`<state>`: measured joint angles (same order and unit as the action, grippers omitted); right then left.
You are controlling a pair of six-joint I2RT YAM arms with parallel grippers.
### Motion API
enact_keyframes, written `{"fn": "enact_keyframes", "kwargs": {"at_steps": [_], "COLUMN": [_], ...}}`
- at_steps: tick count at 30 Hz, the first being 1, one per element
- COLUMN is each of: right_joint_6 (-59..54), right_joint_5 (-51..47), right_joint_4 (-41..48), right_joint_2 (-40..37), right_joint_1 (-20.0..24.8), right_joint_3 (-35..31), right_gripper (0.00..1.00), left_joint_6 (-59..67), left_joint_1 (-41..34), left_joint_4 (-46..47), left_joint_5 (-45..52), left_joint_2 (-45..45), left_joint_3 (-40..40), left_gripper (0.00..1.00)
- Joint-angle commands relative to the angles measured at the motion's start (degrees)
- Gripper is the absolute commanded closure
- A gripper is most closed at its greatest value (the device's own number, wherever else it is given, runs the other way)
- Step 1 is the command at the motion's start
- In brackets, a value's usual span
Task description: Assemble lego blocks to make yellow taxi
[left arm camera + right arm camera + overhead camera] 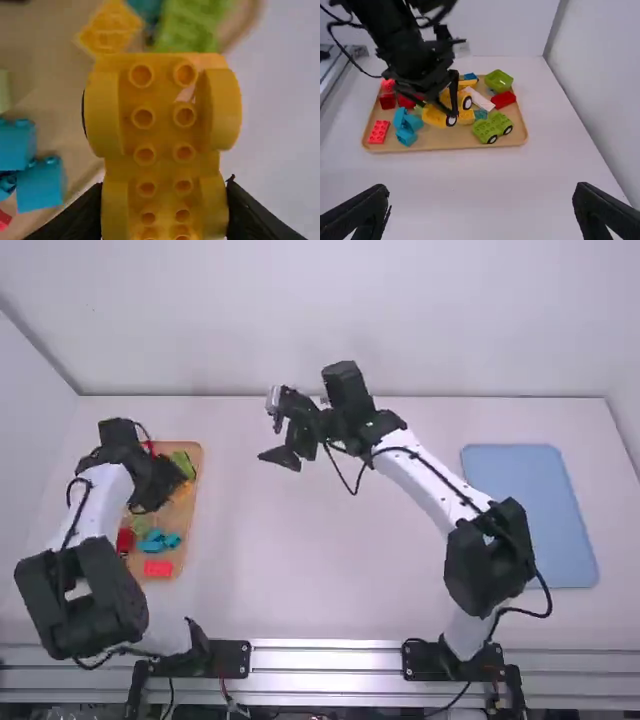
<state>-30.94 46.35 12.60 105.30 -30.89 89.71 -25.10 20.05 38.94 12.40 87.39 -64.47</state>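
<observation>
In the high view my left gripper (155,485) is over the wooden tray (193,502). The left wrist view has my left gripper (164,200) shut on a yellow wheeled base (162,117), its studded top facing the camera. Seen in the right wrist view, that yellow base (435,116) hangs above the tray with a black finger across it, and a yellow brick (466,118) lies close by. My right gripper (283,456) is above the table's back middle, apart from any block; in the right wrist view my right gripper (482,202) stands open and holds nothing.
The tray also holds a green wheeled base (492,127), a green block (498,81), blue blocks (406,126), a white brick (480,100) and several red bricks (379,132). A blue tray (530,510) lies on the table's right side.
</observation>
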Motion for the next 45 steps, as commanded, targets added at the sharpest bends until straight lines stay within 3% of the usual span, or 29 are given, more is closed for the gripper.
{"fn": "enact_keyframes", "kwargs": {"at_steps": [1,7,9,13,15,18,21,23,30,34,36,37,38,45], "right_joint_6": [-3.15,-19.21,-23.61,-27.78,-29.83,-31.21,-32.54,-34.47,-41.79,-40.15,-37.11,-36.04,-34.14,-23.34], "right_joint_5": [3.32,3.28,4.00,8.26,11.80,15.85,20.26,22.56,30.05,30.10,29.24,28.76,27.74,19.82], "right_joint_4": [2.49,19.87,26.71,33.24,35.26,35.19,34.34,34.16,34.12,32.63,30.16,29.40,27.85,18.29], "right_joint_2": [-5.46,-13.64,-16.81,-19.41,-20.41,-21.46,-22.51,-23.67,-27.47,-28.39,-28.37,-28.37,-28.37,-28.37], "right_joint_1": [1.44,4.57,5.92,7.52,8.52,9.99,12.39,14.23,20.22,20.68,20.06,19.78,19.23,14.99], "right_joint_3": [-0.39,-0.44,-0.46,-0.68,-1.99,-4.66,-7.54,-9.44,-15.87,-17.40,-17.77,-17.79,-17.79,-17.79], "right_gripper": [0.02,0.02,0.02,0.02,0.02,0.02,0.02,0.02,0.02,0.02,0.02,0.02,0.02,0.02], "left_joint_6": [17.22,28.22,31.12,37.57,42.64,52.26,59.65,63.21,78.99,81.94,83.67,83.62,82.99,67.67], "left_joint_1": [-5.18,-17.79,-23.04,-31.54,-36.89,-42.58,-46.77,-48.63,-51.60,-51.32,-51.19,-51.19,-51.28,-51.12], "left_joint_4": [2.10,4.22,3.67,2.71,1.42,0.70,0.87,0.70,-3.56,-6.14,-7.21,-7.63,-8.28,-6.49], "left_joint_5": [5.25,3.63,1.20,-2.10,-3.50,-2.80,-3.78,-4.22,-4.09,-3.30,-2.56,-2.71,-3.50,-9.75], "left_joint_2": [-1.81,-0.92,0.35,2.71,4.70,7.89,10.62,12.26,18.67,19.52,19.52,19.52,19.50,18.25], "left_joint_3": [-0.63,-0.72,-0.72,-0.72,-0.72,-0.72,-0.72,-0.70,0.26,1.46,1.77,1.77,1.68,-3.67], "left_gripper": [0.57,0.56,0.62,0.69,0.79,0.79,0.71,0.55,0.45,0.31,0.17,0.15,0.01,0.01]}}
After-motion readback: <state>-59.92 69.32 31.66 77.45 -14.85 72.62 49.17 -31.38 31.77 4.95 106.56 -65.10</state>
